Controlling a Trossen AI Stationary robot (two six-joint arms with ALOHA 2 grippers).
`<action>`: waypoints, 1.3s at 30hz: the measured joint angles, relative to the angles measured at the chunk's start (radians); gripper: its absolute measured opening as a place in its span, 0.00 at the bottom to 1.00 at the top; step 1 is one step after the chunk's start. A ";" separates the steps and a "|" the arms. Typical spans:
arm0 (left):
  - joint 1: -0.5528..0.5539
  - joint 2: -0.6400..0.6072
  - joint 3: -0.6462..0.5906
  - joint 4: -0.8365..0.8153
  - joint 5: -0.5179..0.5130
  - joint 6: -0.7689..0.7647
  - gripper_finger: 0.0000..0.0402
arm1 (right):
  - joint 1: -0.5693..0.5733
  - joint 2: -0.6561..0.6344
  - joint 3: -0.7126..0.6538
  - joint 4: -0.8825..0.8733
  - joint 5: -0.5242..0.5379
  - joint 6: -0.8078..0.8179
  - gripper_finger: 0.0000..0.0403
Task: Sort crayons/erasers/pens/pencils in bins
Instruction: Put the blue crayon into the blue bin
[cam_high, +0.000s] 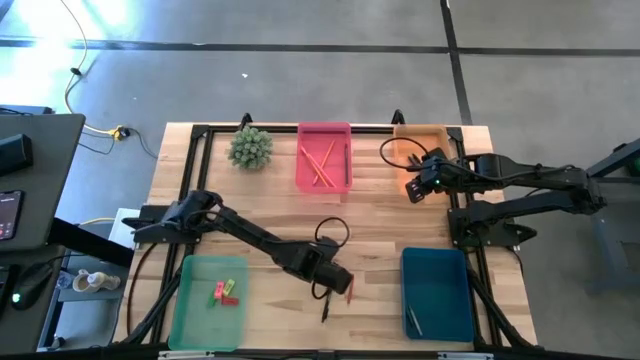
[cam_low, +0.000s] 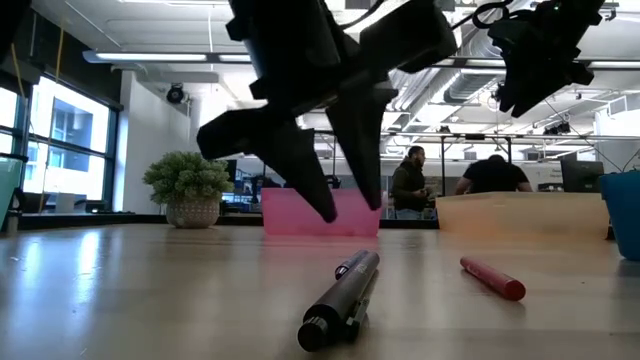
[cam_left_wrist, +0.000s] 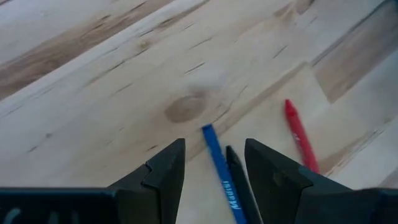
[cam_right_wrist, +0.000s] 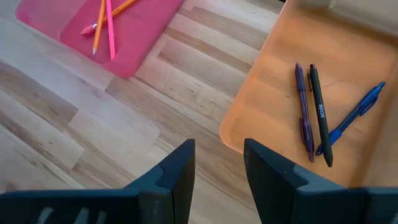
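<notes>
The left gripper (cam_left_wrist: 214, 180) hangs open over two pens (cam_left_wrist: 225, 180) lying side by side on the table, with a red crayon (cam_left_wrist: 300, 134) near. It could pinch both pens at once — or tilt one out. The right gripper (cam_right_wrist: 217, 171) waits open beside the orange bin (cam_right_wrist: 261, 93), which holds three pens.

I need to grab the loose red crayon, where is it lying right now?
In the high view the red crayon lies on the bare wood near the front edge, just right of the left claw, between the green bin and the teal bin.
</notes>
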 joint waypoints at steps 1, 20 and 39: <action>0.001 0.003 0.000 0.011 -0.001 0.003 0.39 | 0.000 0.000 0.000 0.000 0.000 0.000 0.32; 0.001 0.058 -0.001 0.050 -0.007 0.029 0.39 | 0.000 0.000 0.000 0.004 0.011 0.001 0.32; 0.001 0.082 0.003 -0.013 0.001 0.107 0.16 | 0.000 0.001 0.000 0.007 0.010 0.001 0.32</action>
